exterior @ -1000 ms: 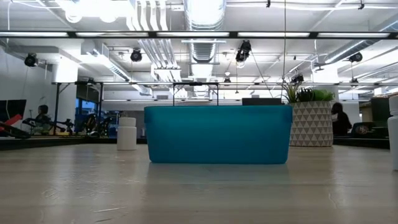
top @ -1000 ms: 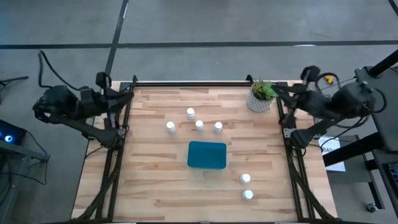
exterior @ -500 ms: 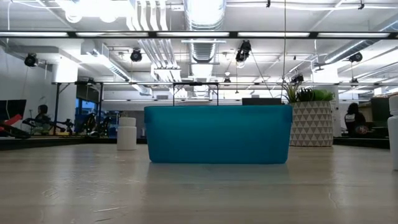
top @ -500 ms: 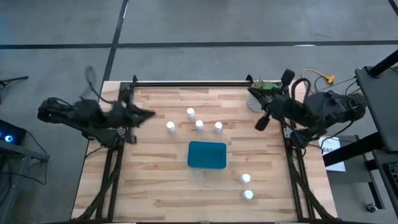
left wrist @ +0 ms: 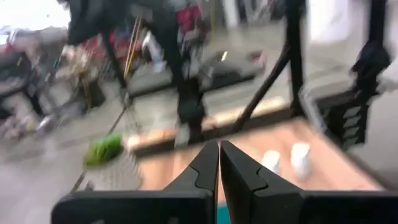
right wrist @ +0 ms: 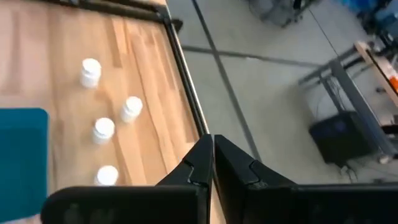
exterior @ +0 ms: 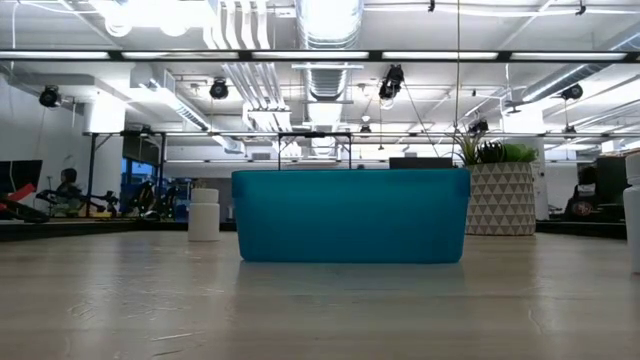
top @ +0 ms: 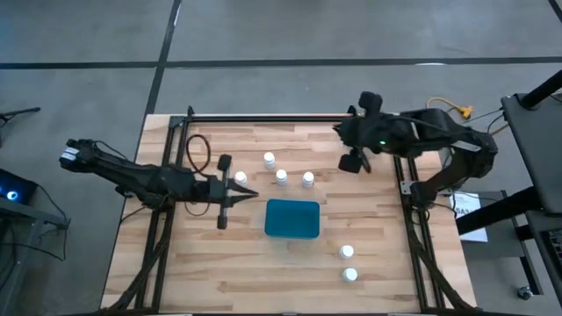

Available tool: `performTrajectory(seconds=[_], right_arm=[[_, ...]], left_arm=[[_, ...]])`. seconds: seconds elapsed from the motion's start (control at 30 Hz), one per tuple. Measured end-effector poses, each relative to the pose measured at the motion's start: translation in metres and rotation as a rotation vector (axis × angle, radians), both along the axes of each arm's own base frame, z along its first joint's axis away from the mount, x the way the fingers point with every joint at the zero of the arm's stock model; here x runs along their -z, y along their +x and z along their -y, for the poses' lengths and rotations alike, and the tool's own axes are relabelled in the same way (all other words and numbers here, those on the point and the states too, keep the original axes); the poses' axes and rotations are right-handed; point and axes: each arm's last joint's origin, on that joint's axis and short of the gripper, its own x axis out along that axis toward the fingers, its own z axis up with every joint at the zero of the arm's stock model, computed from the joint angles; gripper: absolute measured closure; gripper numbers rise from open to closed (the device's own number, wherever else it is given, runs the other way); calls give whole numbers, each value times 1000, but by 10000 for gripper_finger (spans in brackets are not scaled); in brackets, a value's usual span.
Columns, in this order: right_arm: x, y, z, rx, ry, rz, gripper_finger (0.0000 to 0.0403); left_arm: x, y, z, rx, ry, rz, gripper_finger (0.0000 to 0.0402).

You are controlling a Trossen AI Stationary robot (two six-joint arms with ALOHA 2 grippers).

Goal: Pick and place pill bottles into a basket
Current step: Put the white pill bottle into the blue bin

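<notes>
Pale wood-plank table [top: 219,263], matt teal plastic basket [top: 292,219]

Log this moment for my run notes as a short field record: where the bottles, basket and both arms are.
basket: teal basket near the table's middle, nothing visible in it
bottles near far side: four pill bottles standing in a loose cluster beyond the basket
bottles near front: two more bottles on the basket's right-front side
left gripper: left gripper over the table beside the cluster, fingers shut, holding nothing
right gripper: right gripper over the table right of the cluster, fingers shut, holding nothing
other: plant pot at the table's far right
</notes>
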Motion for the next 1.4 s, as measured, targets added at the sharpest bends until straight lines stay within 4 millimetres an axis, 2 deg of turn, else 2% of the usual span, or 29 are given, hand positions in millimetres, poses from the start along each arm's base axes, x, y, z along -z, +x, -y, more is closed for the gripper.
performTrajectory(seconds=[0.1,0.27,0.6,0.77,0.97,1.2,1.4], right_arm=[[10,9,5,17,2,-39,394],[31,21,9,37,11,-110,394],[93,31,9,25,50,-174,394],[113,27,10,20,48,-104,394],[145,20,11,29,56,-24,394],[190,8,12,49,70,-12,394],[220,3,13,69,87,-20,394]], left_arm=[[6,-3,-3,-117,2,4,402],[30,-7,-8,-262,-6,-59,402],[29,-29,-15,-271,-83,-2,402],[35,-36,-17,-271,-83,-2,402],[31,-43,-19,-270,-97,28,402],[33,-43,-20,-270,-94,23,402],[33,-44,-20,-270,-95,25,402]])
